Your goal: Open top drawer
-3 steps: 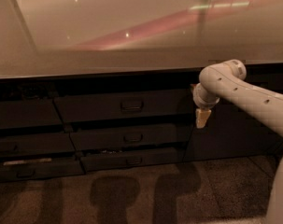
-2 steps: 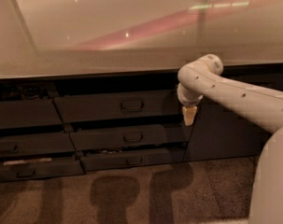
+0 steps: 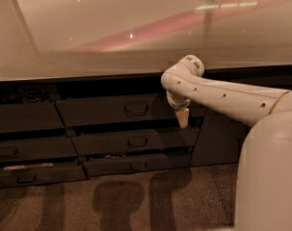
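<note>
The top drawer [image 3: 112, 110] is the widest dark grey front under the pale countertop, with a small loop handle [image 3: 136, 109] at its middle. Its front looks level with the cabinet face. My gripper [image 3: 182, 117] hangs down from the white arm, pointing at the floor, just right of the handle and in front of the drawer's right end. It does not touch the handle.
Two narrower dark drawers [image 3: 136, 141] sit below the top one, and more drawer fronts [image 3: 25, 150] stand at the left. A dark cabinet door [image 3: 218, 138] is at the right. The white arm [image 3: 261, 143] fills the lower right. Brown floor lies in front.
My arm has swung left along the cabinet front, carrying the gripper from the drawer's right edge toward its handle.
</note>
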Available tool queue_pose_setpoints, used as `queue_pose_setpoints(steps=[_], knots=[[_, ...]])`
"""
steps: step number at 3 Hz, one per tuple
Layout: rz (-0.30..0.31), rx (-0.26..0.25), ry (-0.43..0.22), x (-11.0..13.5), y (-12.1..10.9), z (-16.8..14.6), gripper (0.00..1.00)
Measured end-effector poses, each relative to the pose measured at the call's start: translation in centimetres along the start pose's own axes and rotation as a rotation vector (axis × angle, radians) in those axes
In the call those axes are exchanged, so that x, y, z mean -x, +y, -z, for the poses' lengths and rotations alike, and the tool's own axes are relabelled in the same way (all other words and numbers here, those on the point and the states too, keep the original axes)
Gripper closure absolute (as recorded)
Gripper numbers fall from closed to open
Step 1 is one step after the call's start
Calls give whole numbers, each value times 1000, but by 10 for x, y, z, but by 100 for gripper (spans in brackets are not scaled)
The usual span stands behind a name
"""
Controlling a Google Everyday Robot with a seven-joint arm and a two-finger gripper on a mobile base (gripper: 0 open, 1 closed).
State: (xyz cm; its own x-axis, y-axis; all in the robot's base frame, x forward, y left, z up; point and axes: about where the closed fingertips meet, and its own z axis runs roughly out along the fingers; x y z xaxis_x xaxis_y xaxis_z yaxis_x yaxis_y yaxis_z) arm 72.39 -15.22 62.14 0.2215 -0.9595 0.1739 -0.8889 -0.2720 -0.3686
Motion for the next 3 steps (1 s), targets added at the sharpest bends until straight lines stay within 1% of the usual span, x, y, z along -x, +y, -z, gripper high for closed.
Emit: queue_pose_setpoints(steps=[1,3], knots=[[0,0,0,0,0,0,19],[0,0,0,0,0,0,66]])
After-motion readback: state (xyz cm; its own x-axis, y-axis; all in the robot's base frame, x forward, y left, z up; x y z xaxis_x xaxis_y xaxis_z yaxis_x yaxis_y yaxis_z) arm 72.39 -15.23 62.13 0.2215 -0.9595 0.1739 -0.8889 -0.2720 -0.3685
